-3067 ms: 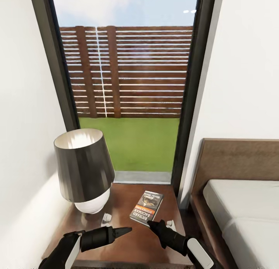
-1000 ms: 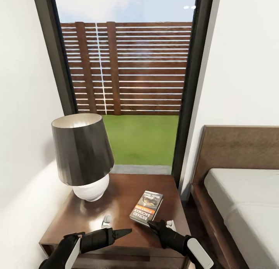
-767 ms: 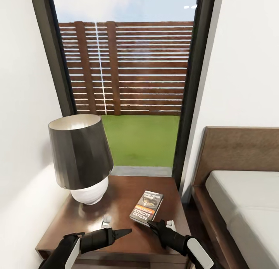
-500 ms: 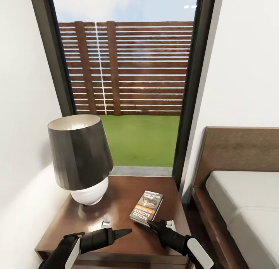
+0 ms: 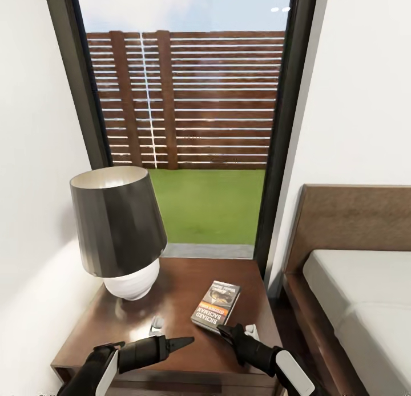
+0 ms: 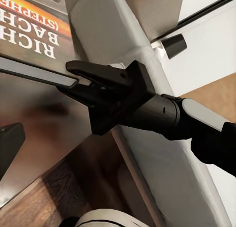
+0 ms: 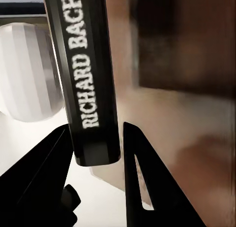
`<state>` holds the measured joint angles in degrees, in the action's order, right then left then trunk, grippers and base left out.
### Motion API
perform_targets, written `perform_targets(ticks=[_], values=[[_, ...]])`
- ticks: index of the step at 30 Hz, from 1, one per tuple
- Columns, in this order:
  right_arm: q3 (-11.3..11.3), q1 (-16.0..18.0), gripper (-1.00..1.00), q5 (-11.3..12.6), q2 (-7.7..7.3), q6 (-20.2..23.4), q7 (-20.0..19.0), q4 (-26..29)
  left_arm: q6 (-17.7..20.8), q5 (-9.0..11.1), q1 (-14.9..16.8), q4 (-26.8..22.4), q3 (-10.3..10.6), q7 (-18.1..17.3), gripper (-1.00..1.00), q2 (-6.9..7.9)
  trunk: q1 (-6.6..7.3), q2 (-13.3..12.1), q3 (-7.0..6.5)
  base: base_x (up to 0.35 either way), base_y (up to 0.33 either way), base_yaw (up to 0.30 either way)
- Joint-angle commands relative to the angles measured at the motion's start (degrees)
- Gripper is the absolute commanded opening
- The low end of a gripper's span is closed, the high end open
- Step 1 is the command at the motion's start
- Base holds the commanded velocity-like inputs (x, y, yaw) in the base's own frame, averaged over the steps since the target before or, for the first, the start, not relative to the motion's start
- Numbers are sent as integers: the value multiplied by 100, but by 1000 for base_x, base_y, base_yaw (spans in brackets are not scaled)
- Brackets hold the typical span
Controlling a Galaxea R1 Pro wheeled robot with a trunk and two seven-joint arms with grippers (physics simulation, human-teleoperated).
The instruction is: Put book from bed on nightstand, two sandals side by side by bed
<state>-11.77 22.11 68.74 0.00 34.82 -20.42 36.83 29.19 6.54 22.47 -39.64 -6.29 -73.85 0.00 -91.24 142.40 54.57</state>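
The book (image 5: 217,306), dark with an orange band and white "Richard Bachman" lettering, sits low over the glossy reddish-brown nightstand (image 5: 177,282), right of its middle. My right gripper (image 5: 224,331) is shut on the book's near end. In the right wrist view the two black fingers flank the spine (image 7: 91,79). I cannot tell whether the book touches the wood. My left gripper (image 5: 185,342) hovers open and empty over the nightstand's front, just left of the book. The bed (image 5: 365,293) lies to the right. The sandals are out of view.
A lamp (image 5: 117,224) with a dark shade and white base fills the nightstand's back left. The tall dark-framed window (image 5: 188,99) stands behind, with white walls on both sides. A narrow strip of floor separates nightstand and bed frame.
The whole view has shifted, so the camera has moved: more of the nightstand's front now shows. Book and both grippers keep their places in the picture. Nothing differs over the last half second.
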Motion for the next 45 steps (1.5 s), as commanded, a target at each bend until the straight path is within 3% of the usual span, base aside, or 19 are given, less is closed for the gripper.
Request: perform_targets(ticks=[1, 26, 45], values=[[-1, 4, -100, 16, 0, 16, -15, -1, 60, 14, 3, 0, -4, -15, 100, -2, -21, 44, 24, 0, 0, 0], [-1, 4, -100, 16, 0, 16, -15, -1, 60, 14, 3, 0, -4, -15, 100, 0, -61, 93, 197, 0, 0, 0], [-1, 4, -100, 16, 0, 16, -15, -1, 60, 14, 3, 0, -4, -13, 100, 0, -61, 93, 197, 0, 0, 0]])
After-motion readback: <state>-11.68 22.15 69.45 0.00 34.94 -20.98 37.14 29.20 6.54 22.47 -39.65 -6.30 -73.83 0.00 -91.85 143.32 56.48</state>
